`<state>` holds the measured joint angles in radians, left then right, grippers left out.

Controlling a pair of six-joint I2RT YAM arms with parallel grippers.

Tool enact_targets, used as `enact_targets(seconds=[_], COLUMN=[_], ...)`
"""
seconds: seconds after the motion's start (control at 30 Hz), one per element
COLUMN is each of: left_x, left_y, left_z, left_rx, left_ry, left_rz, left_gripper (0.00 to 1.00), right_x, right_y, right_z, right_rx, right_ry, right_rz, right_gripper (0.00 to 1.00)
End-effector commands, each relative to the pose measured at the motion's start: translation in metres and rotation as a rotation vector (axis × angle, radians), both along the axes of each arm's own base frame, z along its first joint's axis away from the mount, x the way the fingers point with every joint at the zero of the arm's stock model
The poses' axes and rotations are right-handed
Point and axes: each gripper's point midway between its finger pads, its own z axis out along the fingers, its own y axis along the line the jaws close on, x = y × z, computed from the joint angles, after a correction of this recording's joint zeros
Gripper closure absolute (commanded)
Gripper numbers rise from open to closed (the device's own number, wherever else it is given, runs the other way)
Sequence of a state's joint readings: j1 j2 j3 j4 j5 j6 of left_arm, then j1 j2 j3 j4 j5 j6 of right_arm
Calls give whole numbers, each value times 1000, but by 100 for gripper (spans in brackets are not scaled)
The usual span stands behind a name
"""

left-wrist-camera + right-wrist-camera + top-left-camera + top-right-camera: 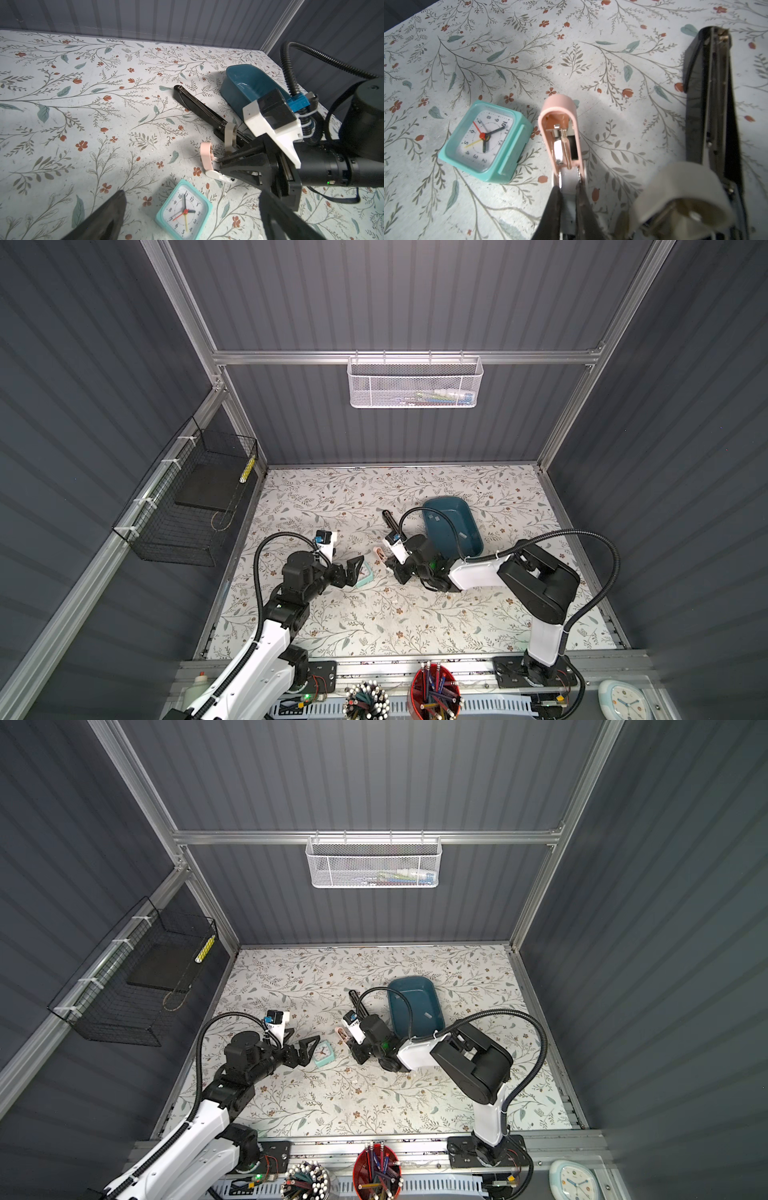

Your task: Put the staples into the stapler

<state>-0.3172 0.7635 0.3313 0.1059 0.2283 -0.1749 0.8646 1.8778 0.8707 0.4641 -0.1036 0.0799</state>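
Where the right gripper [568,188] is clenched on the front end of the pink stapler [558,106], room is tight. The teal clock [483,141] sits just beside the stapler on one side. A black stapler [710,83], folded open flat, lies close on the other. Near the clock the left gripper [312,1050] hovers with its jaws spread wide, grasping nothing. The widest open stretch of table [374,614] lies toward the front edge. The pink stapler's lid is swung open, showing bright metal and a thin spring inside. The staples [428,1016], small flat grey strips, lie in the blue tray [444,498] just beyond the right wrist, apart from the stapler. A floral sheet covers the table; ribbed grey walls [395,302] close three sides.
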Motion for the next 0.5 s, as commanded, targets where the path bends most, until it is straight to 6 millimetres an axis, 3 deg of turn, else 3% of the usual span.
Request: enact_targets(seconds=[0.0, 0.47], left_x=[-1, -2], left_y=[1, 1], left_z=[-4, -4], left_rx=[20, 21], left_ry=[0, -2], left_rz=[-9, -8], left_gripper=[0, 0], right_x=[1, 4], right_y=[-2, -3], right_z=[18, 5], right_rx=[14, -14], right_ry=[-48, -34], right_rz=[14, 4], right_gripper=[100, 100])
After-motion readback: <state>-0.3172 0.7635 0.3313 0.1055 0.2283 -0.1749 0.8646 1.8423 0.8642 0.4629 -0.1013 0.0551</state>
